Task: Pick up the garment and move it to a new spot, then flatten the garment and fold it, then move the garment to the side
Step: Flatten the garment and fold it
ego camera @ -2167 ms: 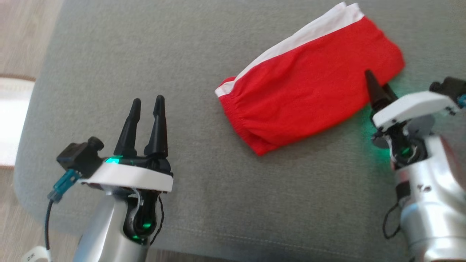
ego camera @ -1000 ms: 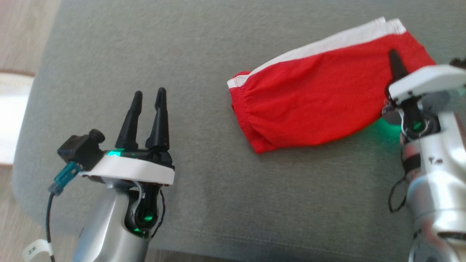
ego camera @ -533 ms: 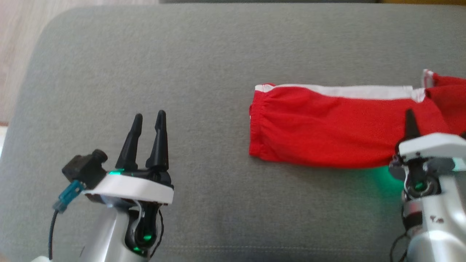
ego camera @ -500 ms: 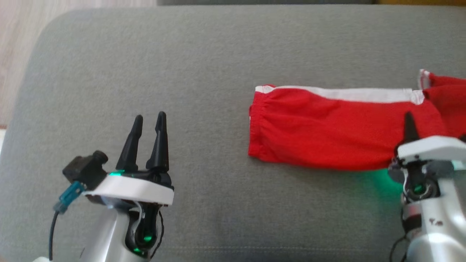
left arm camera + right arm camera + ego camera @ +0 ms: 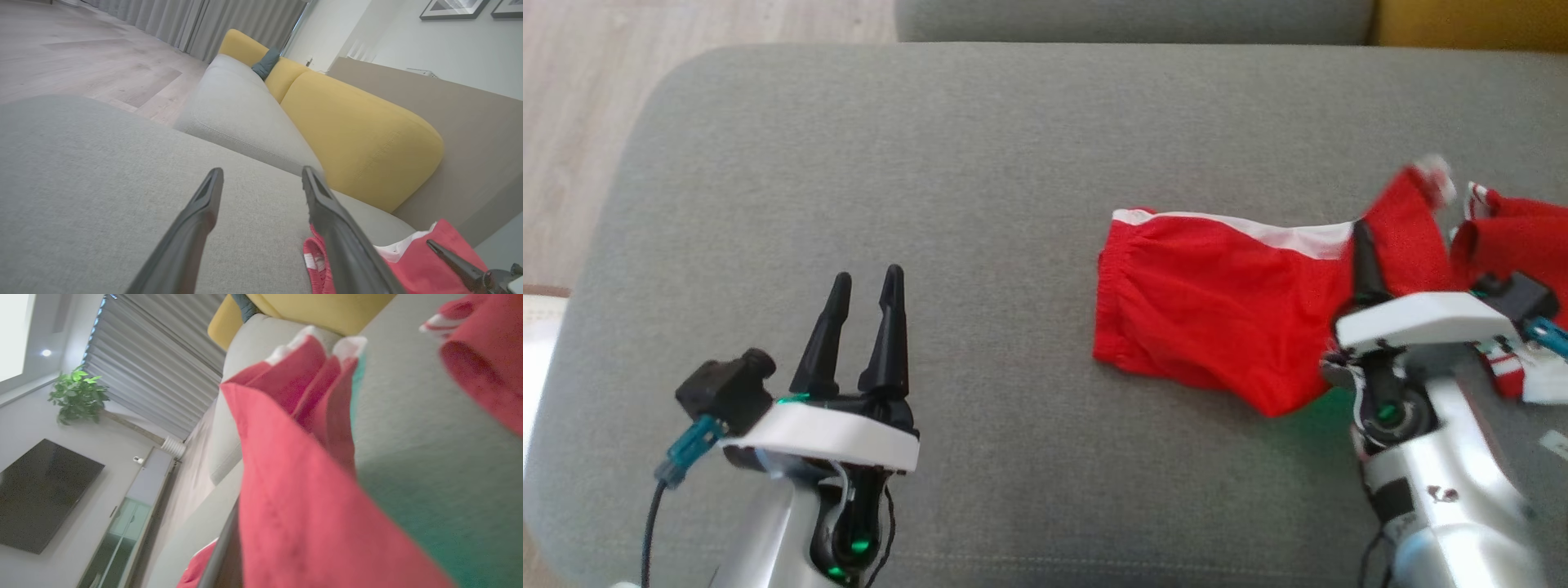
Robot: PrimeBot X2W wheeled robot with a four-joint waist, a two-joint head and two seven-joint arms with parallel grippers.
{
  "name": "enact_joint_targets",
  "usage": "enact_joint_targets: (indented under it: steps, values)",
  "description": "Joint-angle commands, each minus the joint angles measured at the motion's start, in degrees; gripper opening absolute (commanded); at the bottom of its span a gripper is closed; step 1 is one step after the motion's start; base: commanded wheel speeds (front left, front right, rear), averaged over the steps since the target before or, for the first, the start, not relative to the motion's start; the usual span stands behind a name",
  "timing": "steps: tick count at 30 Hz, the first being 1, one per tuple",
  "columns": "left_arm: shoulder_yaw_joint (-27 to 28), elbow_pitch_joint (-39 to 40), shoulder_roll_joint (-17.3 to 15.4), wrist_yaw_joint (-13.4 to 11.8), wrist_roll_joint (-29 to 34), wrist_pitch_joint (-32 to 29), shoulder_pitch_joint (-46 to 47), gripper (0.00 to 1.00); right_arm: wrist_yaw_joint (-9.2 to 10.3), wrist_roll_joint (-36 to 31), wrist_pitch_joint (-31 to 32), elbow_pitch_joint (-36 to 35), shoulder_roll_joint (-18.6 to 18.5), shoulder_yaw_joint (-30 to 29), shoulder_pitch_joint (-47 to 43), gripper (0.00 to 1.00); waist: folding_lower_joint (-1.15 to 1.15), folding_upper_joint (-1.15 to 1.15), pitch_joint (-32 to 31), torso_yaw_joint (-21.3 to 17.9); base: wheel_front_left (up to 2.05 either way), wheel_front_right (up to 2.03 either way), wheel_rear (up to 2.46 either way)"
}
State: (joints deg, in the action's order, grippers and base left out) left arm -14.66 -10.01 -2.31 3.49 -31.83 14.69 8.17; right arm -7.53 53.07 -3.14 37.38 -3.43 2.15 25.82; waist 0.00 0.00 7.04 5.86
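Observation:
The garment (image 5: 1209,314), red with a white band, lies on the grey cushion (image 5: 931,163) at the right of the head view. Its right end is raised and bunched, and my right gripper (image 5: 1362,245) is shut on it there. In the right wrist view the red cloth (image 5: 294,498) hangs folded over the fingers and hides most of them. At the lower left my left gripper (image 5: 867,278) stands open over bare cushion, well apart from the garment. The left wrist view has the garment (image 5: 408,265) beyond its right finger.
More red cloth (image 5: 1515,237) lies at the far right edge, with a striped white and red piece (image 5: 1515,371) below it. A yellow sofa back (image 5: 355,134) rises behind the cushion. Wooden floor (image 5: 572,122) lies past the cushion's left edge.
The camera has shifted. My right gripper has pulled the garment's right end up and to the left, so the cloth is now shorter and bunched. The left gripper has stayed open.

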Motion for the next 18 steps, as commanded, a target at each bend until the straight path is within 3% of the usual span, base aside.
enact_joint_targets:
  steps: [1, 9, 18]
  values:
    - [1.47, 1.35, -0.57, -0.15, 0.42, 0.30, 0.51, 1.00, 0.04, 1.04, -0.89, -2.48, 0.55, 2.26, 2.96, 0.00, 0.00, 0.00, -0.49, 0.73, 0.00, 0.00, 0.00]
    - [0.95, 0.97, -0.57, -0.55, 0.38, 0.30, -0.46, 1.00, 0.04, 7.57, -4.83, -4.11, 0.55, 14.74, 2.65, 0.00, 0.00, 0.00, -1.98, 4.62, 0.00, 0.00, 0.00]
    - [0.92, 0.75, -0.57, -0.89, 0.46, 0.30, -1.70, 1.00, 0.04, 10.42, -8.54, -0.18, 0.55, 24.83, 3.48, 0.00, 0.00, 0.00, -2.78, 8.12, 0.00, 0.00, 0.00]
